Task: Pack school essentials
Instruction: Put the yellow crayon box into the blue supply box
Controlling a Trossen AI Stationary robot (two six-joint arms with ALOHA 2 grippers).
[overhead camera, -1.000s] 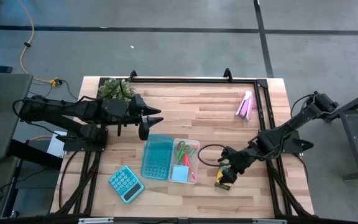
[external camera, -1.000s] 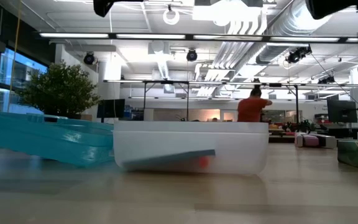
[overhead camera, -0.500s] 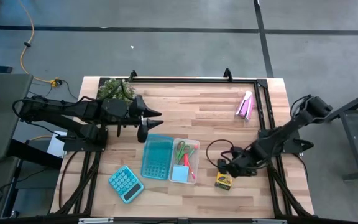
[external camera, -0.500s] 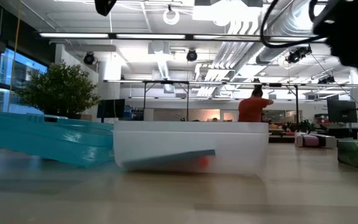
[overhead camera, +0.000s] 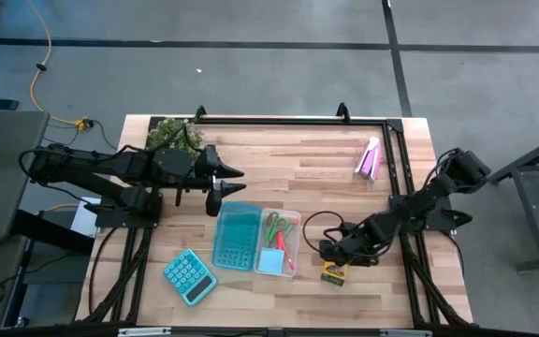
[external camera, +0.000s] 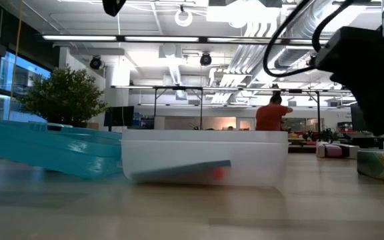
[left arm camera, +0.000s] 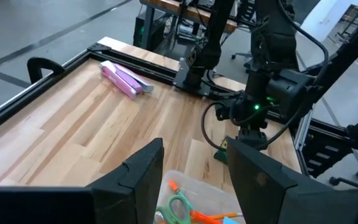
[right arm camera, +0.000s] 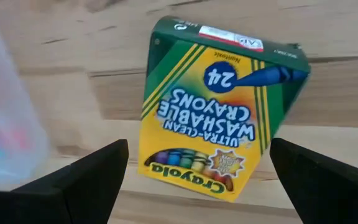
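Note:
The yellow-green crayon box (right arm camera: 219, 112) lies flat on the wood near the table's near right (overhead camera: 333, 272). My right gripper (right arm camera: 197, 149) hovers open just above it (overhead camera: 330, 253), one finger on either side, touching nothing. The clear bin (overhead camera: 278, 241) holds the green-handled scissors (overhead camera: 280, 225), the pink marker and the light-blue note pad (overhead camera: 270, 261). My left gripper (overhead camera: 219, 183) waits open above the table's left middle, beyond the bin (left arm camera: 194, 162). Pencils and the eraser cannot be made out.
A teal lid (overhead camera: 236, 234) leans against the bin's left side. The teal calculator (overhead camera: 189, 276) lies near the near left corner. A pink-and-purple stapler lies at the far right. A plant (overhead camera: 174, 134) stands at the far left. A black frame (overhead camera: 293, 120) rims the table.
My right gripper has come down toward the crayon box and shifted a little toward the table's left edge; in the low view it has dropped into the picture from above. The crayon box stays on the table.

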